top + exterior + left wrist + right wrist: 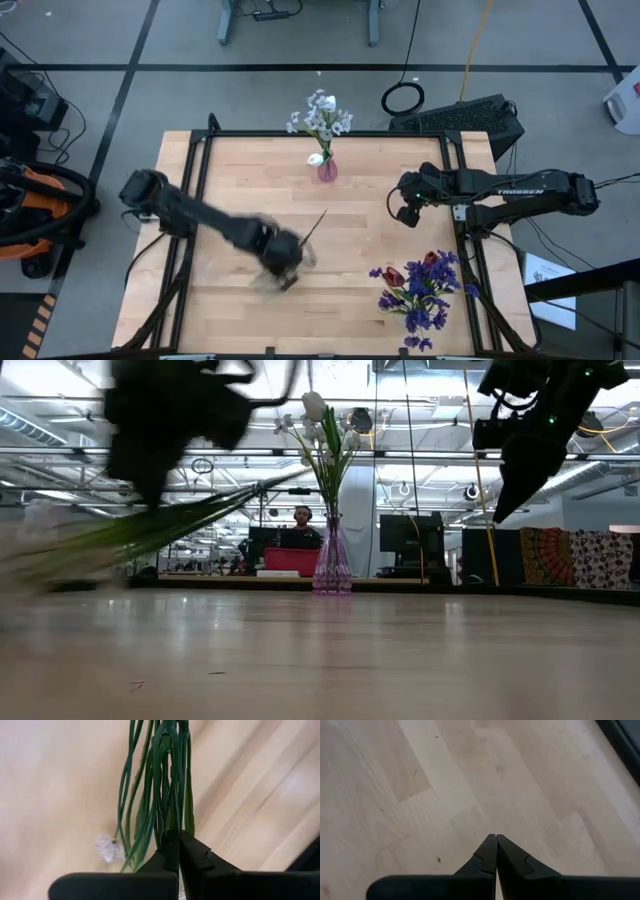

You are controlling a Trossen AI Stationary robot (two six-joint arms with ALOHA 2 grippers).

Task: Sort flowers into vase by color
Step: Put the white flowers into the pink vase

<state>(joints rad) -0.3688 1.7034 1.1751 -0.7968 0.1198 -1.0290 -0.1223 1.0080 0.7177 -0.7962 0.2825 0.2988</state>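
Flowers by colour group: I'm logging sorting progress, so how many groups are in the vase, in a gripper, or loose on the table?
White flowers in the vase: 1 bunch
Green-stemmed flower in the left gripper: 1
Purple and dark red pile loose on the table: 1
Total: 3 groups

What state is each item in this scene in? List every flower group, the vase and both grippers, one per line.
Vase: upright, holding white flowers.
Green-stemmed flower: clamped by its stems, lifted over the table.
Purple and dark red flowers: lying in a pile on the table.
Left gripper: shut on the stems.
Right gripper: shut, empty, above bare wood.
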